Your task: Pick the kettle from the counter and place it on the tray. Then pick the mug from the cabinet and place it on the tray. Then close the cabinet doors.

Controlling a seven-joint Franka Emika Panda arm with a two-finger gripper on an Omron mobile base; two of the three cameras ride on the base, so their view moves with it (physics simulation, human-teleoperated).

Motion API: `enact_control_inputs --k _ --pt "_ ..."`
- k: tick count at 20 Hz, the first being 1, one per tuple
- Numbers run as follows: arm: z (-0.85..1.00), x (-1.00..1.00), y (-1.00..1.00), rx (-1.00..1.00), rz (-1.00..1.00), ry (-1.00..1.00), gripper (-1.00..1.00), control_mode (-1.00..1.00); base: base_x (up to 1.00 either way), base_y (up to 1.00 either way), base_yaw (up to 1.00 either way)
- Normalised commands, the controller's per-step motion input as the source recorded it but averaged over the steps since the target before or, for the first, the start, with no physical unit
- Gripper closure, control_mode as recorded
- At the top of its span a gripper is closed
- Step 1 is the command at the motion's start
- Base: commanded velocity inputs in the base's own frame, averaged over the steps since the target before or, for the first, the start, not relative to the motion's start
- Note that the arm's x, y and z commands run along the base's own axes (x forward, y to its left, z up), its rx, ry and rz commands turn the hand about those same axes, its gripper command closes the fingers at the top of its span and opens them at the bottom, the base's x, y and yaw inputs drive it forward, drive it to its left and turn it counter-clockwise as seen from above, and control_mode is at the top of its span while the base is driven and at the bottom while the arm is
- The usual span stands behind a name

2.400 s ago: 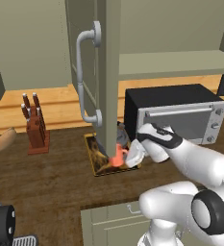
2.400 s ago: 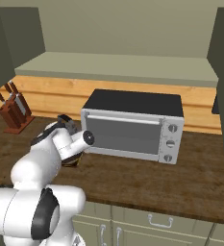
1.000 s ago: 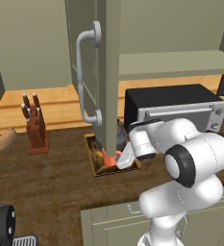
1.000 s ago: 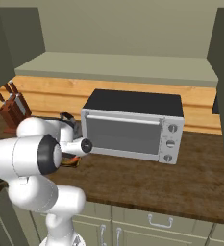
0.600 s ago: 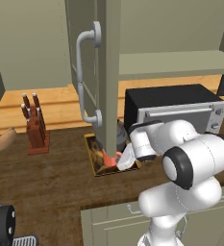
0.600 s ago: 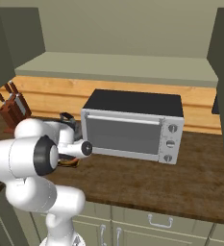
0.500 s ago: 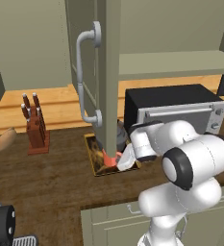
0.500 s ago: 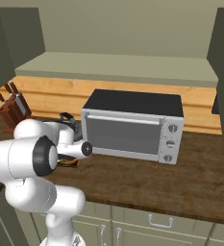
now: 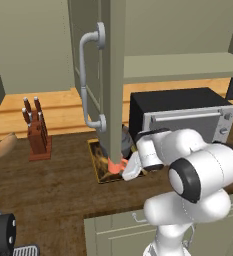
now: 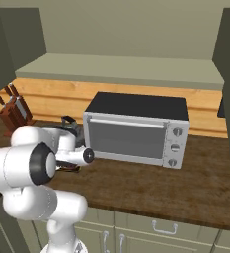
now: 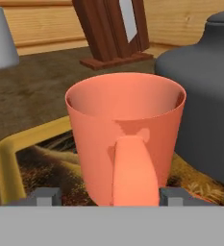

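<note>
- Dark brown wood-grain counter (image 9: 48,185) is seen running under an open grey-green cabinet (image 10: 121,66), with a toaster oven (image 10: 136,129) standing at the back edge and a knife block (image 9: 36,132) toward the counter's left end.
- A cabinet door (image 9: 105,75) with a pale curved bar handle (image 9: 88,82) is left swung out over the counter, since closing is judged to be the last step.
- The tray (image 11: 10,163) is laid on the counter just beside the toaster oven, its yellowish rim showing in the hand view.
- The kettle (image 11: 205,96) is seen standing on the tray's far right part, so that step is judged done.
- The mug (image 11: 128,139) is seen upright on the tray, just beside the kettle, its loop handle turned toward the camera.
- The gripper (image 11: 104,196) is held low at the tray's near edge, its fingertips (image 11: 46,196) spread on either side of the mug's base; the mug appears let go, not pinched.
- A straight backward retreat is judged necessary, because the handle sits between the fingers.
</note>
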Motion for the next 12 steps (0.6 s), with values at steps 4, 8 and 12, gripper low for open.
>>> enact_control_inputs --k 4,8,12 --pt "0.05 -0.13 -0.16 0.00 0.00 -0.01 -1.00 -1.00 0.00 0.00 0.00" --pt "0.36 -0.08 -0.24 0.00 -0.01 -0.03 -1.00 -1.00 0.00 0.00 0.00" --pt "0.83 -0.30 -0.05 0.00 -0.03 0.00 -1.00 -1.00 0.00 0.00 0.00"
